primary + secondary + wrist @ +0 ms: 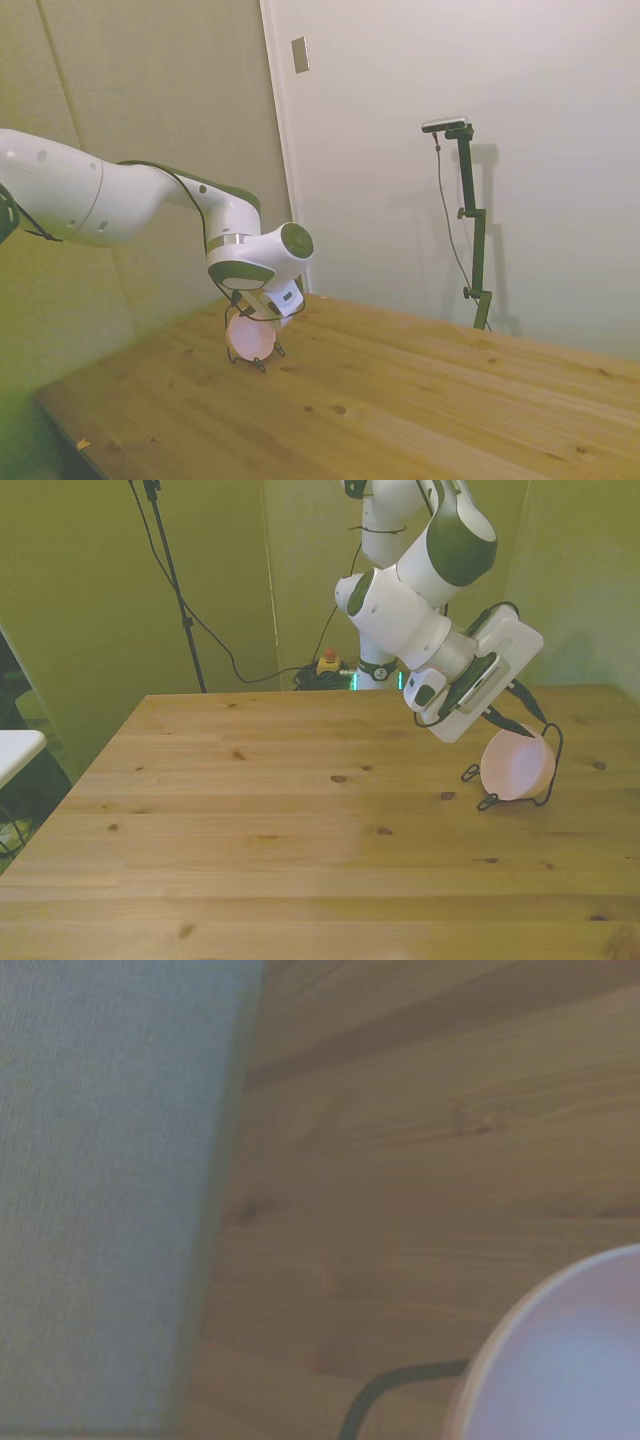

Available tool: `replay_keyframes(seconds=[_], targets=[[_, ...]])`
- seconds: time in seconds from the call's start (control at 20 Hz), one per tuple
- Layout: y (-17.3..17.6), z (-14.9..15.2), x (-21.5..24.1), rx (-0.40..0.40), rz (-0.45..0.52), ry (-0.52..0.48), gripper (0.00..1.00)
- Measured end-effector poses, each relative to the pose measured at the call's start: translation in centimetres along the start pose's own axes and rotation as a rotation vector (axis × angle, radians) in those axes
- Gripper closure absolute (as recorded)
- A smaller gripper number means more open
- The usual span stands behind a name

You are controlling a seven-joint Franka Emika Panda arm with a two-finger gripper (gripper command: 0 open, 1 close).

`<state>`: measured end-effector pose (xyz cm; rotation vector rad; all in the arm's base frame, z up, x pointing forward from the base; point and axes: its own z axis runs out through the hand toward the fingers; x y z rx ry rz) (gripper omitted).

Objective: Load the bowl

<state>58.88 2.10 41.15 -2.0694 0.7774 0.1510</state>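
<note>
Front view: the bowl (517, 763) is seen tilted on its edge in the wire rack (545, 780), near the table (260, 820) edge at the front view's right. The gripper (527, 723) is plainly visible (its fingers are slightly open).

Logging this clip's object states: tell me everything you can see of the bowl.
The bowl is small, round, pale pink, plain and smooth, and looks empty. It stands on edge, its opening toward the front view's left, inside a thin black wire rack on the wooden table, near the front view's right edge. The gripper is at its upper rim; its fingers are slightly open. The wrist view shows a blurred rim section.
</note>
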Motion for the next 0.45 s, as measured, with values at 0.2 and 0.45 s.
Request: replay_keyframes(seconds=[0.2, 0.45], targets=[[-1.2, -3.7, -1.0, 0.007, -0.024, 0.051, 0.0], [-1.4, -8.5, -2.6, -0.123, 0.051, 0.221, 0.0]])
